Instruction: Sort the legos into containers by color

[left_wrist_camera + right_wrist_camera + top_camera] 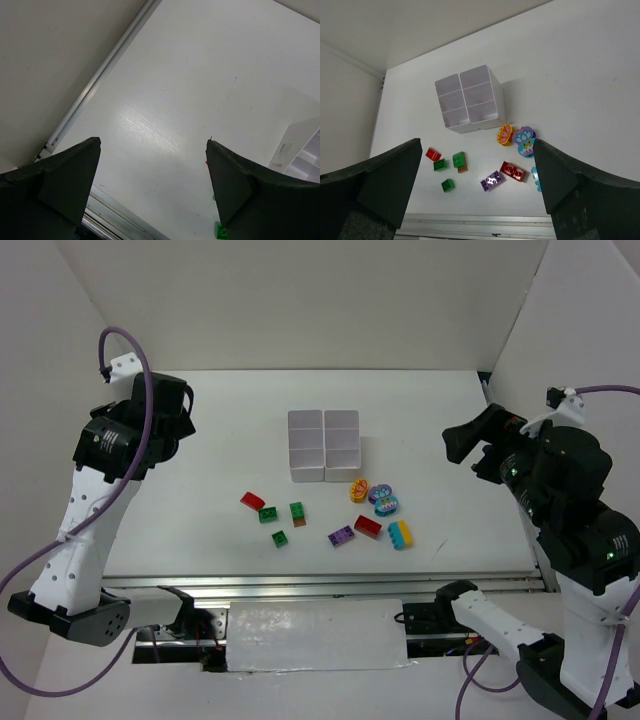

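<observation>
both grippers are seen spread wide with nothing held. the left gripper [153, 141] is poised over bare table [190, 530] at the left, and the right gripper [477, 141] is hung above the right side, with the whole work in its view. the legos [341, 536] are scattered on the table just in front of the containers [307, 473], whose compartments appear unfilled.

the bricks are judged to be light, stiff and hard, not fragile, with smooth sides that may slip under a skewed pinch. each is best taken across two flat opposite walls, low down, rather than over the studs. the red bricks each lie close beside another brick but are easily reached. the orange piece [359, 490] is rounded and crowded against its neighbours, so less room is left there for fingers.
</observation>
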### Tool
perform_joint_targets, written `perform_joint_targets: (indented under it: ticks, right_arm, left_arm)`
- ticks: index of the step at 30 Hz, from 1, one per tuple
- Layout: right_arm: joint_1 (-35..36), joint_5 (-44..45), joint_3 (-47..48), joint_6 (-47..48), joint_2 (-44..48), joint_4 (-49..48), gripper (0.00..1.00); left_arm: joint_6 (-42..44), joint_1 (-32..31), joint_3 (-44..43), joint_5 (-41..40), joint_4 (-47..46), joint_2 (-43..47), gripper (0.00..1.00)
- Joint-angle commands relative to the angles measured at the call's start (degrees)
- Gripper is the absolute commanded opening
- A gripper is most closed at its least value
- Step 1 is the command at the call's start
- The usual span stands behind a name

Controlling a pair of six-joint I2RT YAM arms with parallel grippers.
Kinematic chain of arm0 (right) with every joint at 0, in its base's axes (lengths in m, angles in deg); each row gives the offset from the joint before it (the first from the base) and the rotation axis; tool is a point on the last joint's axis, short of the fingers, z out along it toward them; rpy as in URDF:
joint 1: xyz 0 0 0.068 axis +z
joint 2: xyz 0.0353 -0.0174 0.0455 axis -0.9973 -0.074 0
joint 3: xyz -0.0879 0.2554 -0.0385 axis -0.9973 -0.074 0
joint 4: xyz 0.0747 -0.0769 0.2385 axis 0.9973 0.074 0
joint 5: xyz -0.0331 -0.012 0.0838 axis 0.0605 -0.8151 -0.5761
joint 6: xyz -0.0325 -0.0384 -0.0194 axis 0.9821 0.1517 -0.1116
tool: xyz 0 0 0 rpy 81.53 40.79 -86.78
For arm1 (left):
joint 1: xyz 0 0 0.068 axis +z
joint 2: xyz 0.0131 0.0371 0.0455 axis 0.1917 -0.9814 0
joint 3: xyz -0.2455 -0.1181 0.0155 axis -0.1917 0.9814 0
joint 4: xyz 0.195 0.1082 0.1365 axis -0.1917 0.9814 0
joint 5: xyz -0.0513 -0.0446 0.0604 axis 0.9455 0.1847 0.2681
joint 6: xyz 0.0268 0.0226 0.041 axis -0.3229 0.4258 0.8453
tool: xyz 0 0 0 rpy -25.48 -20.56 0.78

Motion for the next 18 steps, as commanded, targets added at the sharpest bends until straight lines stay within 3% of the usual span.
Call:
perform_joint_targets:
  ticks: [1, 8, 12, 15, 18]
  right_arm:
    - [0.29, 0.52, 0.27, 0.14, -1.65, -3.76, 1.00]
    - [0.29, -4.13, -1.48, 1.72, -1.66, -9.27, 1.00]
    - [0.29, -20.09, -9.11, 4.63, 0.64, -18.86, 1.00]
    - [0.72, -29.83, -10.88, 2.17, -4.45, -21.33, 0.99]
    - [5.63, -31.66, -14.66, -0.64, -10.77, -26.69, 1.00]
  left_arm:
    - [0.39, -0.03, -0.65, -1.85, -1.42, 0.09, 0.99]
    - [1.45, -0.03, 0.94, -1.32, -2.21, 1.75, 1.00]
    - [1.45, -0.03, 2.26, -0.44, -2.65, 2.64, 1.00]
    - [1.45, -0.03, 3.92, 1.23, -3.00, 2.64, 0.99]
    - [0.84, -0.03, 4.98, 3.77, -2.83, 2.37, 0.99]
